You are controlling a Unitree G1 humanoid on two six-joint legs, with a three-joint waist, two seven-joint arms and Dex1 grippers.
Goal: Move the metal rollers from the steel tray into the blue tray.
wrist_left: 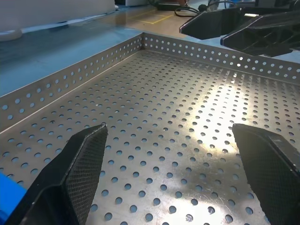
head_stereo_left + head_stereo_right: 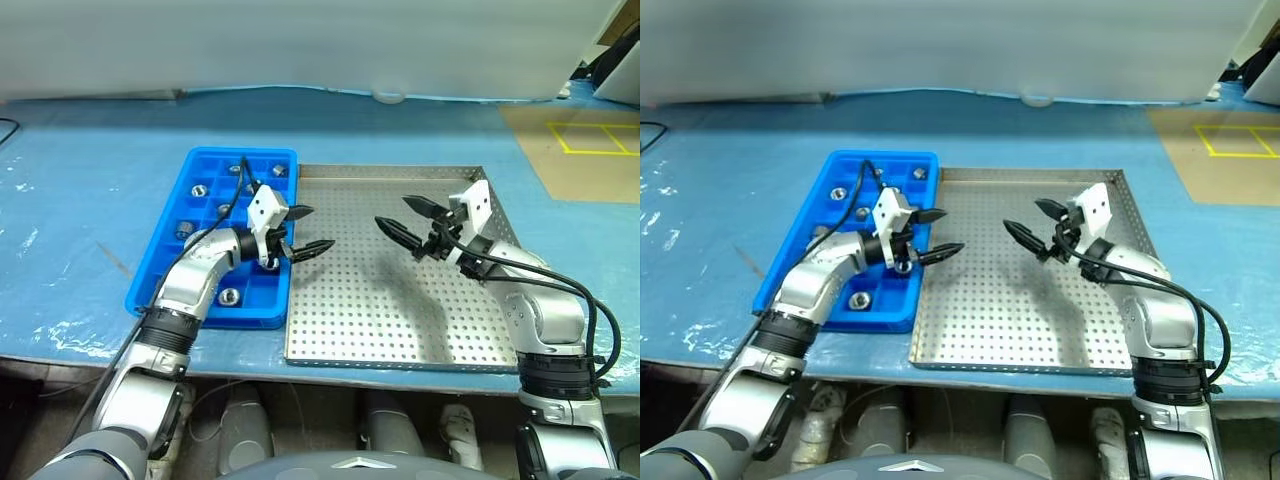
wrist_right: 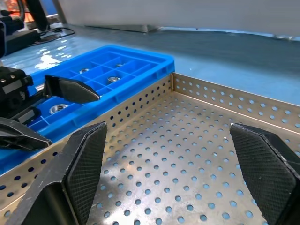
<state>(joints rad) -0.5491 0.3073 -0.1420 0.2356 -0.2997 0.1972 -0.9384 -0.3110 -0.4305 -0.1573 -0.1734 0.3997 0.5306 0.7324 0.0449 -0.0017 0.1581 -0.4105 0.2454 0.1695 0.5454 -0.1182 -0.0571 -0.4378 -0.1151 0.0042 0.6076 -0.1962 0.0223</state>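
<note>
The left gripper point(image 2: 308, 229) hovered with fingers spread and empty at the blue tray's point(image 2: 160, 262) right edge, facing the equally spread, empty right gripper point(image 2: 407, 219) over the steel tray point(image 2: 380, 330). The metal rollers point(image 2: 229, 296) lay in the blue tray's compartments, left of both.

Bench setup: blue-covered table against a pale wall.

Table top point(image 2: 90, 170) was wrapped in a glossy blue film, wrinkled and catching white glare along the left front edge. A plain whitish wall panel point(image 2: 300, 45) ran across the back, with a small white round object point(image 2: 389, 97) sitting at its base. Far right, a tan cardboard-coloured sheet point(image 2: 580, 165) lay on the table, marked with yellow tape squares point(image 2: 592, 138). A thin black cable point(image 2: 6, 128) entered at the left edge. Lighting was even, overhead.
</note>
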